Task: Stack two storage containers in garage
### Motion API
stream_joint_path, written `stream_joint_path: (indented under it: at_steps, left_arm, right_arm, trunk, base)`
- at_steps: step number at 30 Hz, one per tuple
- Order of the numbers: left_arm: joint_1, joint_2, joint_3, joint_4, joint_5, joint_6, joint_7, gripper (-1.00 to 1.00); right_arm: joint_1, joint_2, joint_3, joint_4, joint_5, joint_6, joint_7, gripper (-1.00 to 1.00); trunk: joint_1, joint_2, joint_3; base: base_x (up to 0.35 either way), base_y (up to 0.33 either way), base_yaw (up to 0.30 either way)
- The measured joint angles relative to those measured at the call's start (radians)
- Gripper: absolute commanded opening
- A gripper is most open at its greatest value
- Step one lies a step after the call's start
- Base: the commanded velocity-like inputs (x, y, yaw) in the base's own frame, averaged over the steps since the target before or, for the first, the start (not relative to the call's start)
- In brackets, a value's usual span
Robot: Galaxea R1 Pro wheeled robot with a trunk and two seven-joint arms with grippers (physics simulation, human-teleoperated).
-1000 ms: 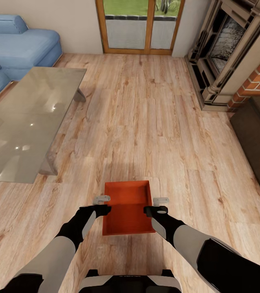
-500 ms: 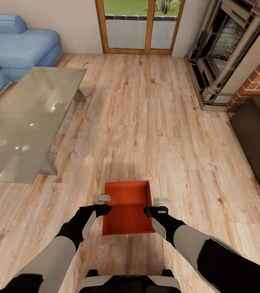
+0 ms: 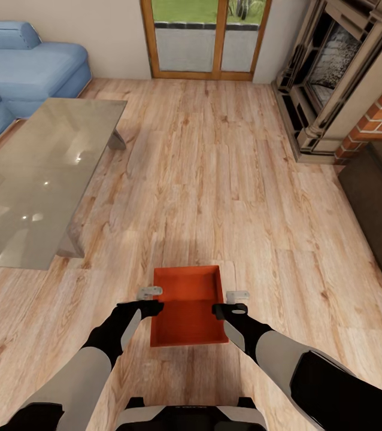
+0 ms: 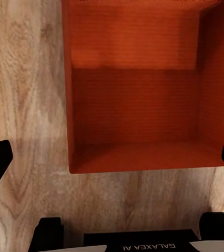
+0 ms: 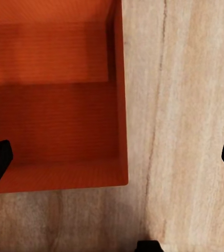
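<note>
Orange-red bin (open-topped) holds nothing.

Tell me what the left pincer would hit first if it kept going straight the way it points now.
Probably the left wall of the orange container: the open left pincer straddles its rim, above the wood floor. Depth is unclear.

Blue sofa cut off at the left frame edge. Fireplace cropped at upper right. Orange container runs past the left wrist view's upper edge.
</note>
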Motion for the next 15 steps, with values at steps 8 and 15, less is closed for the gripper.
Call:
stream_joint_path:
  at_steps: [8,15]
  left_arm:
    - [0.0,0.0,-0.001,-0.001,-0.001,0.001,0.0,1.0]
    - [0.0,0.001,0.0,0.0,0.001,0.001,0.0,1.0]
  right_arm:
    - [0.0,0.002,0.0,0.0,0.0,0.0,0.0,1.0]
    - [0.0,0.004,0.001,0.0,0.0,0.001,0.0,1.0]
  trunk:
    - [0.031,-0.056,-0.025]
    - [0.058,-0.105,-0.047]
  base:
    - [0.0,0.0,0.0]
    - [0.0,0.0,0.0]
